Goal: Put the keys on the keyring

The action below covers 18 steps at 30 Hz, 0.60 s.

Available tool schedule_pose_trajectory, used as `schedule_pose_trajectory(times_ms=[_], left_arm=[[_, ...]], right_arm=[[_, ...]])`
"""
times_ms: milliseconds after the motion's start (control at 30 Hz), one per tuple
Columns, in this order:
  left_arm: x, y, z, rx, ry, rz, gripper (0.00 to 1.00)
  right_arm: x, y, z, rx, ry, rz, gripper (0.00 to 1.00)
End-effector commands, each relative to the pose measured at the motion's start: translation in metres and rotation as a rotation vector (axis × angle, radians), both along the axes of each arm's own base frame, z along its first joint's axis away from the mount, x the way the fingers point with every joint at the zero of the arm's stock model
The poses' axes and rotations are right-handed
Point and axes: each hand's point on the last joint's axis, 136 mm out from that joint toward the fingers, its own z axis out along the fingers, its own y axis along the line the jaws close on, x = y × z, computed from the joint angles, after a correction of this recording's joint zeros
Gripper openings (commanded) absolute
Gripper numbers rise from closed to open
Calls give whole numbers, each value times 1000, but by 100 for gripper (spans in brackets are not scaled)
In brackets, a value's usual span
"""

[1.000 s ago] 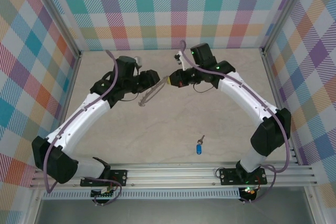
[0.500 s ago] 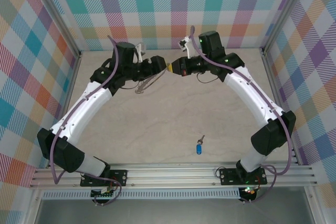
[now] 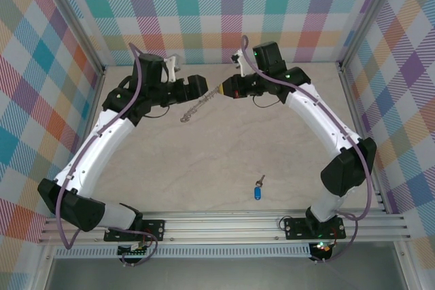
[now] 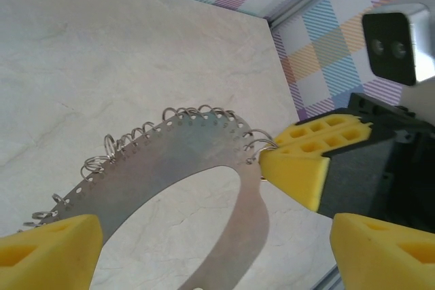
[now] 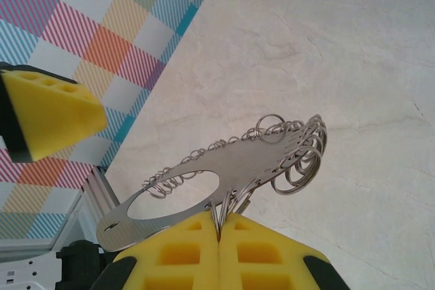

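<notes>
Your right gripper (image 5: 219,225) is pressed together on the keyring's (image 5: 231,161) rim, holding it off the table (image 3: 204,161). Your left gripper (image 3: 196,88) is spread wide, and the ring's other end lies loose between its jaws. The key (image 3: 257,191) lies on the table much nearer your arm bases than both grippers are. It is probably light, hard and slippery, so pinch its blue head squarely.

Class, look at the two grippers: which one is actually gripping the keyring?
The right gripper: its yellow jaws are pressed shut on the edge of the keyring. The left gripper stands open, with its jaws spread wide apart.
</notes>
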Motion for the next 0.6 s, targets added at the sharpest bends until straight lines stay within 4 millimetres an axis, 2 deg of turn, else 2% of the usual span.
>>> schedule_pose_trajectory(times_ms=[0,167,233,333,433,567], left_arm=[[4,0,12,11,-37,-36,84],[14,-10,29,-78,-50,-102,66],[20,-15,36,-135,-52,-143,58],[25,-21,49,-203,-61,-199,51],[26,-28,64,-236,-82,-250,48],[28,-32,77,-256,-112,-280,48]], right_arm=[[-6,4,22,31,-86,76,0],[-18,6,53,106,-179,202,0],[-19,4,64,153,-175,237,0],[-24,1,81,211,-167,283,0],[-27,-2,96,238,-165,307,0],[-26,-1,104,246,-163,315,0]])
